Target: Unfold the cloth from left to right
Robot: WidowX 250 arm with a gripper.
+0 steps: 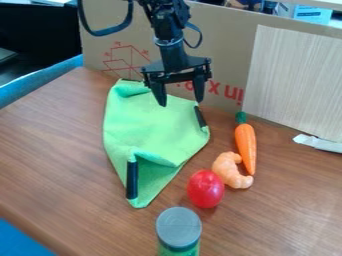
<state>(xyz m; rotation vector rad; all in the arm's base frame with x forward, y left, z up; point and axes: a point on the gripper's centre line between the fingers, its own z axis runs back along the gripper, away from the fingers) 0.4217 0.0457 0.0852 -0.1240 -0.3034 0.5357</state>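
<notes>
The pincer (181, 103), fingers wide over the cloth (143, 125) near the far edge of the counter (57, 140), seems at lining-up, with pinching a fold (155, 158) next.

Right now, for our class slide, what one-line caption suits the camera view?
Open gripper over a partly folded green cloth, with an orange carrot nearby.

Here's the black two-fingered hand (180, 103), spread wide over the rumpled, lime-green fabric cloth (147, 130) (two slim black strips (132, 179) on it!), brown wooden tabletop (60, 145) beneath.
</notes>
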